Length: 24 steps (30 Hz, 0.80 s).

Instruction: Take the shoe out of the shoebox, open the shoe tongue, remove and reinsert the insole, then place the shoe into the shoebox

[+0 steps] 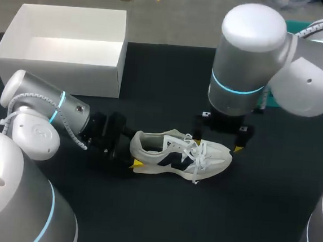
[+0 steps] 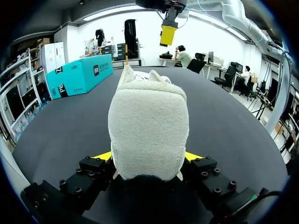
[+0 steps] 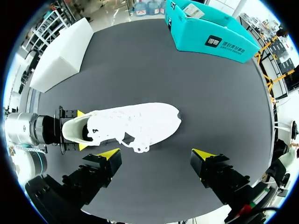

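Note:
A white sneaker (image 1: 181,154) with dark side panels lies on its sole on the black table, heel toward my left arm. My left gripper (image 1: 134,150) is shut on the heel; in the left wrist view the fuzzy heel (image 2: 148,126) fills the space between its fingers, with a yellow fingertip (image 2: 103,156) pressed to each side. My right gripper (image 1: 218,144) hangs open above the laces and toe, touching nothing. In the right wrist view the shoe (image 3: 135,121) lies ahead of the open gripper (image 3: 156,154). The white shoebox (image 1: 58,69) stands open at the back left.
A teal carton (image 3: 210,30) sits at the table's far edge, beyond the shoe's toe. The shoebox (image 3: 58,56) is a little way behind the left arm (image 3: 28,130). Black tabletop (image 1: 255,208) stretches in front of and to the right of the shoe.

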Each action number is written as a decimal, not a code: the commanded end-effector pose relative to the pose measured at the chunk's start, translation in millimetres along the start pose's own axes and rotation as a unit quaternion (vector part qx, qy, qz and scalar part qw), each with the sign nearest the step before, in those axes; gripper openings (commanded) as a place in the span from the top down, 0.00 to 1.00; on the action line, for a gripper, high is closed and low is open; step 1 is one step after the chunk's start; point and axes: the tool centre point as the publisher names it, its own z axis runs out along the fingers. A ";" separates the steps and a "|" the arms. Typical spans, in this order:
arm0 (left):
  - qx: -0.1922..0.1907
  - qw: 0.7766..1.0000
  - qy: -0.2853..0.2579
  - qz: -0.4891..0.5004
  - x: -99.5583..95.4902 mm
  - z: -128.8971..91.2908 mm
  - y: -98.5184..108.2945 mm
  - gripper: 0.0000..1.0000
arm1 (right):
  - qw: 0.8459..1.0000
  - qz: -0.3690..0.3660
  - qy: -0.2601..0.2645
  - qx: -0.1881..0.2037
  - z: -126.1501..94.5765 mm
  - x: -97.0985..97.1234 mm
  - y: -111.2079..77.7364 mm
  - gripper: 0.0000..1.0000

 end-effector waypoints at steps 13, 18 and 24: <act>-0.001 1.000 -0.002 0.000 1.1 0.4 -0.6 1.00 | 0.997 -0.053 -0.057 0.004 32.8 87.8 19.3 0.00; -0.001 1.000 -0.002 0.000 1.1 0.4 -0.6 1.00 | 0.995 -0.067 -0.079 -0.002 36.7 102.1 14.2 0.00; -0.001 1.000 -0.002 0.000 1.1 0.4 -0.6 1.00 | 0.994 -0.061 -0.095 -0.013 37.6 106.9 11.2 0.00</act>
